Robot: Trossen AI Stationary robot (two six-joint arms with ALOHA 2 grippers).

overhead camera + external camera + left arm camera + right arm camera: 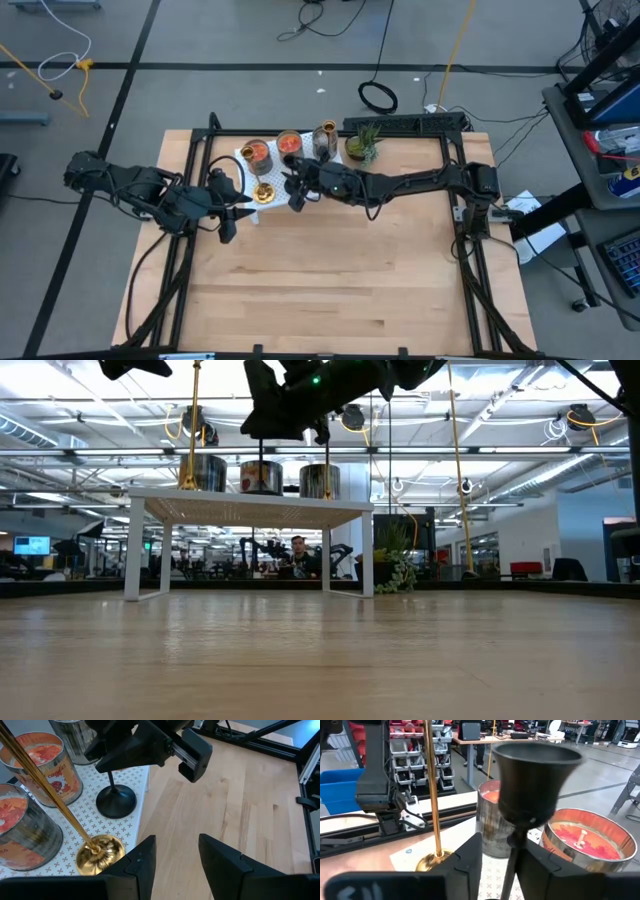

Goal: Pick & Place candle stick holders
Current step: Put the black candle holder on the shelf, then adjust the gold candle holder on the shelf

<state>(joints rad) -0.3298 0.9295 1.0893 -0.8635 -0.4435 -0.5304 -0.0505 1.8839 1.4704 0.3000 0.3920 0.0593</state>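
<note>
Black holder [532,775] between right gripper [502,857] fingers

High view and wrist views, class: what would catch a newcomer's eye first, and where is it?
The black stemmed holder stands on the white perforated rack at the table's far edge, its stem between the right gripper fingers. Beside it rises a brass stemmed holder, with metal tins of orange wax behind. The left gripper waits open just off the rack.
</note>
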